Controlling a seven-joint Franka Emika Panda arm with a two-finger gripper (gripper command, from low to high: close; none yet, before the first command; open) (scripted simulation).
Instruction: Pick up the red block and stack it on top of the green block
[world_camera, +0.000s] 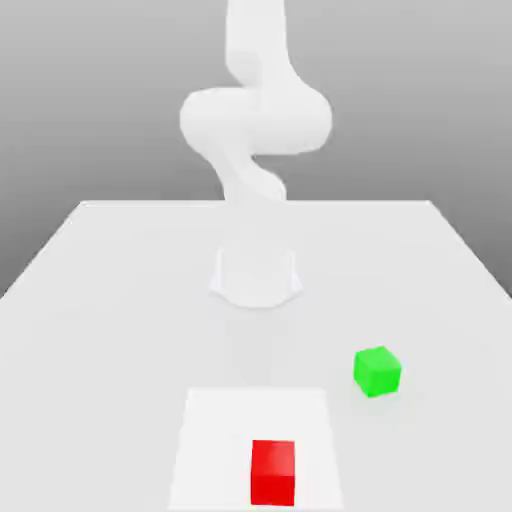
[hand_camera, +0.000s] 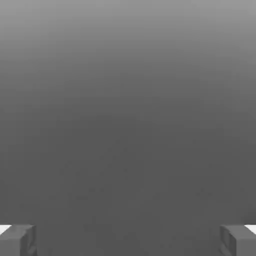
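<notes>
Fingers (hand_camera: 17, 240) of my pincer (hand_camera: 128, 241) stand wide apart and empty while the red block (world_camera: 273, 472), probably light, stiff and matte, sits on the bench (world_camera: 100, 300) near the green block (world_camera: 377, 371), best pinched across two opposite flat sides.
</notes>
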